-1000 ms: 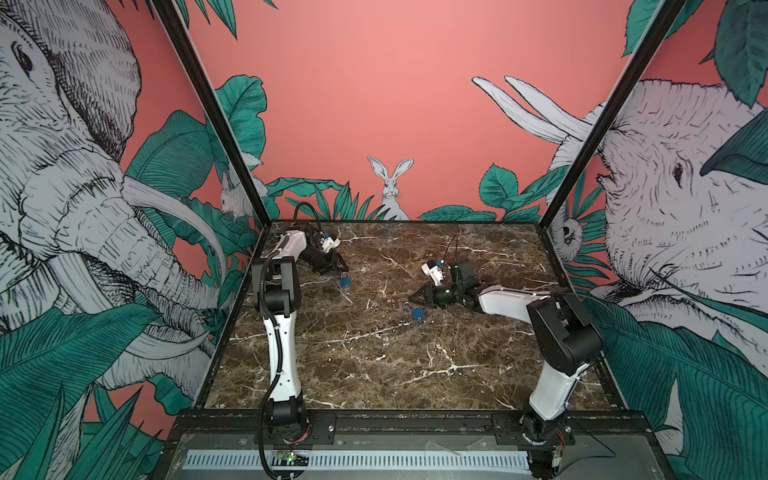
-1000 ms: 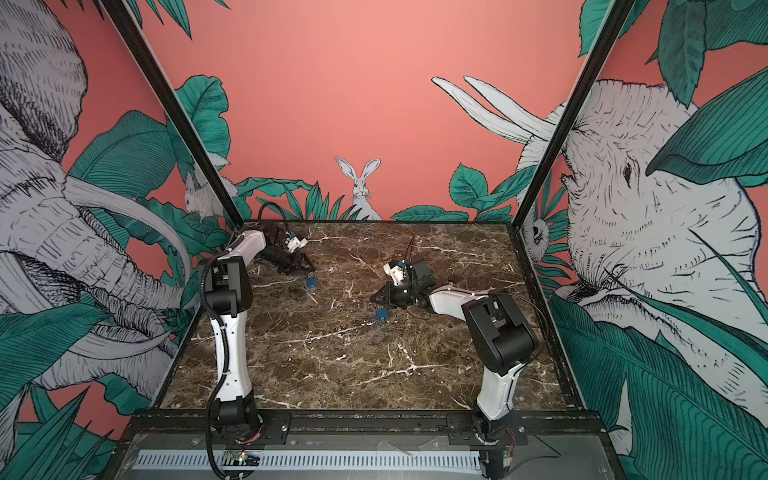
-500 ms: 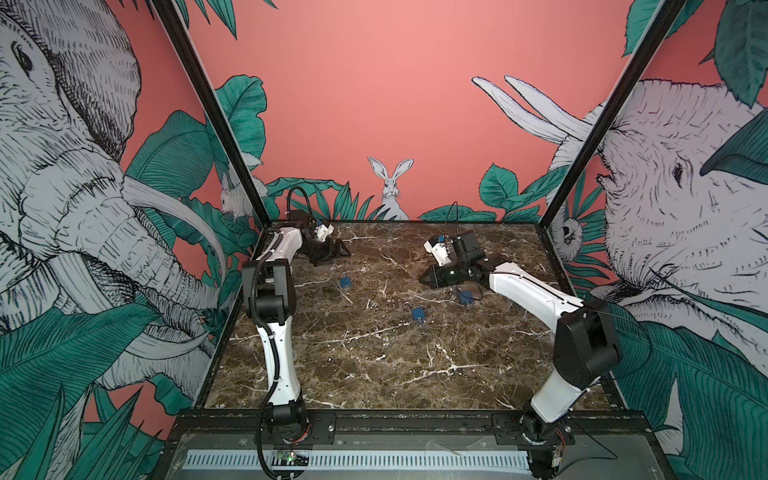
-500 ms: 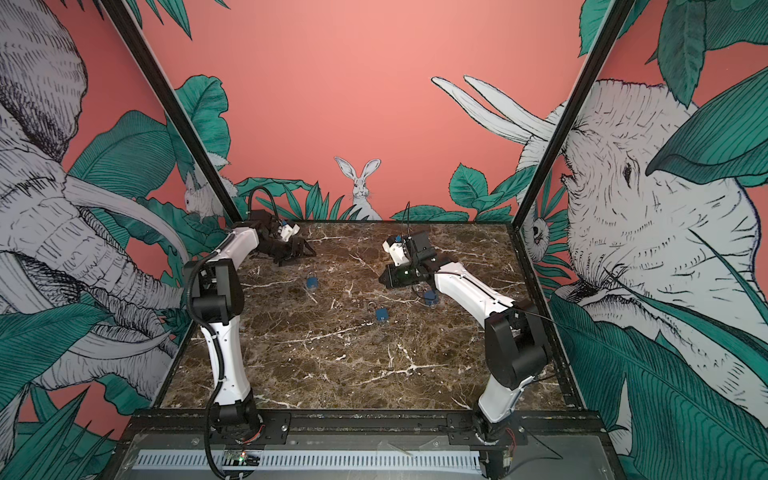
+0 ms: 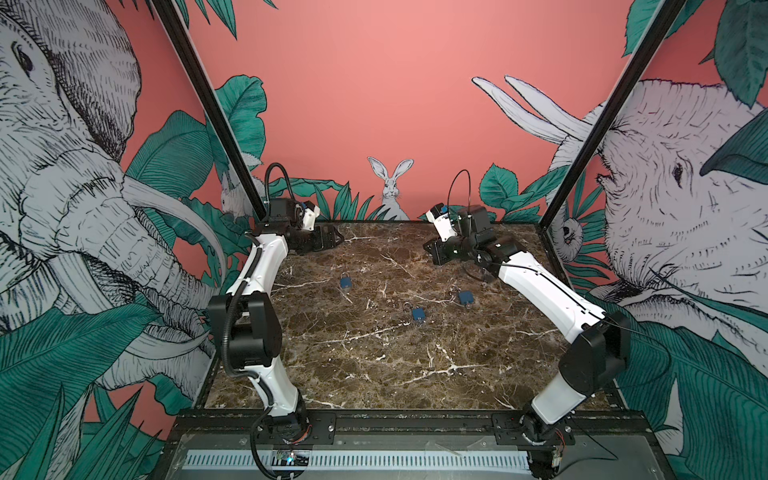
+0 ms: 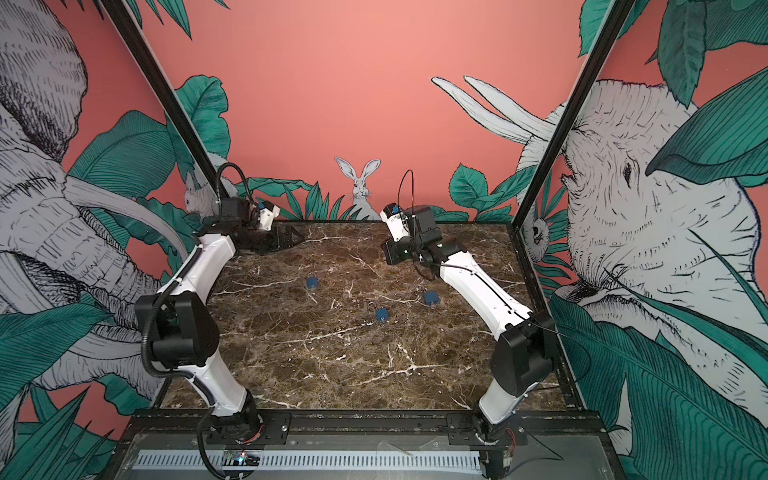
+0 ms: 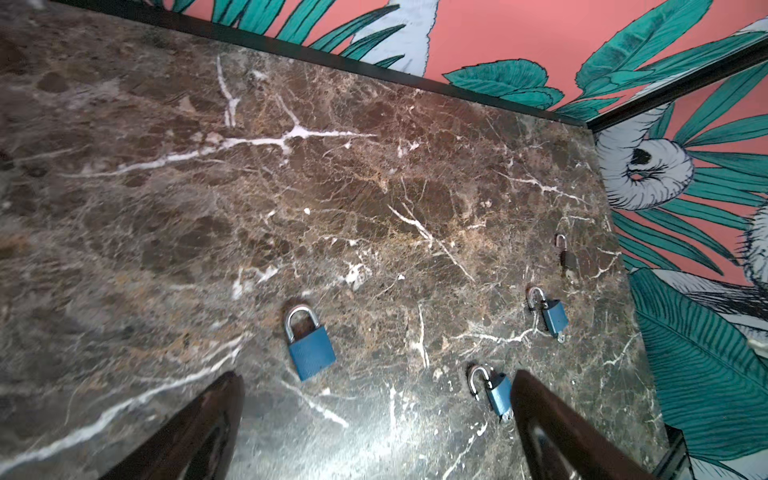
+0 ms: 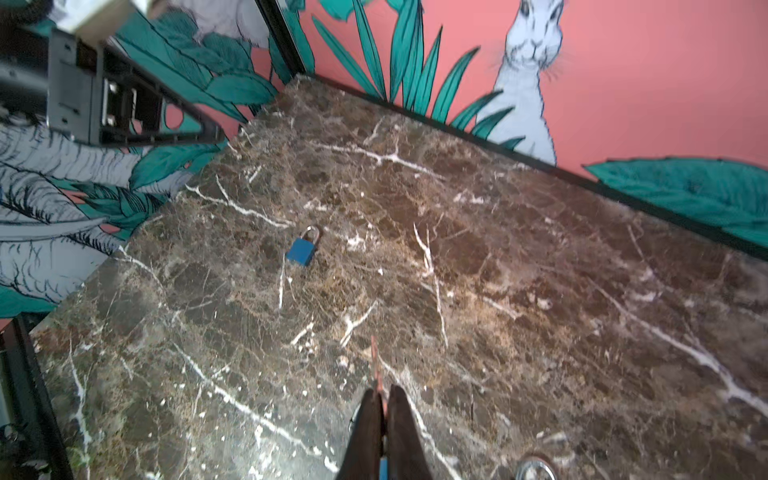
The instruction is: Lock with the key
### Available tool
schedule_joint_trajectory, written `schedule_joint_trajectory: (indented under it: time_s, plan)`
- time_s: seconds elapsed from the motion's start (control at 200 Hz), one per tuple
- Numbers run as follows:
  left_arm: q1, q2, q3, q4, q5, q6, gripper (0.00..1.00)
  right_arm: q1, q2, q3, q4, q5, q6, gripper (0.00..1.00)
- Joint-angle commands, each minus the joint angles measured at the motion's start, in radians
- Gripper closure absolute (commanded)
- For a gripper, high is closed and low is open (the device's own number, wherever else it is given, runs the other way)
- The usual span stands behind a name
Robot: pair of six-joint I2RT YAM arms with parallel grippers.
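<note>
Both hands rising since prev: L hand [image 5: 335, 240] opened, R hand [image 8: 384, 397] shut.

Brown marble-patterned tabletop [image 5: 374, 374], veined in white and framed by a black rim, as seen in both top views. Three padlocks lie flat on it, well apart from one another, all in the half nearer the far edge. The closed blue metal padlock [image 5: 345, 282] lies toward the left edge, its silver shackle seated. The middle blue padlock [image 5: 418, 313] lies near the centre of the tabletop with its shackle swung open. The right blue padlock [image 5: 466, 297] lies toward the right edge, shackle also open. In the left wrist view a small dark padlock-like object [image 7: 566, 257] lies beyond it, nearer the far right corner; its detail cannot be made out.
</note>
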Motion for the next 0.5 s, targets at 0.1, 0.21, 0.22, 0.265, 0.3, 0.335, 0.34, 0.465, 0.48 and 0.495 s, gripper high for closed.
schedule_joint_trajectory:
  time_s: [0.1,0.21,0.22,0.265,0.3,0.335,0.34,0.465,0.48,0.495]
  plan:
    - [0.006,-0.293,-0.295,0.168,-0.155,-0.119,0.01,0.07,0.022,-0.103,0.488,0.14,0.025,1.0]
    - [0.006,-0.414,-0.444,0.249,-0.203,-0.171,0.01,0.096,0.081,-0.158,0.684,0.242,0.113,1.0]
    - [0.007,-0.423,-0.455,0.252,-0.207,-0.177,0.01,0.097,0.086,-0.162,0.703,0.247,0.123,1.0]
    - [0.006,-0.452,-0.486,0.25,-0.222,-0.191,0.01,0.107,0.115,-0.177,0.775,0.276,0.162,1.0]
    - [0.005,-0.473,-0.508,0.241,-0.235,-0.2,0.01,0.12,0.136,-0.182,0.814,0.31,0.196,1.0]
    - [0.006,-0.493,-0.531,0.237,-0.254,-0.212,0.01,0.129,0.157,-0.186,0.85,0.331,0.225,1.0]
    - [0.006,-0.496,-0.532,0.236,-0.257,-0.214,0.01,0.132,0.162,-0.187,0.856,0.333,0.229,1.0]
    - [0.006,-0.572,-0.615,0.223,-0.305,-0.25,0.01,0.166,0.248,-0.199,0.966,0.432,0.42,1.0]
    - [0.007,-0.58,-0.624,0.22,-0.311,-0.252,0.01,0.17,0.257,-0.2,0.971,0.449,0.44,1.0]
    - [0.006,-0.591,-0.633,0.219,-0.315,-0.254,0.01,0.174,0.265,-0.203,0.974,0.465,0.474,1.0]
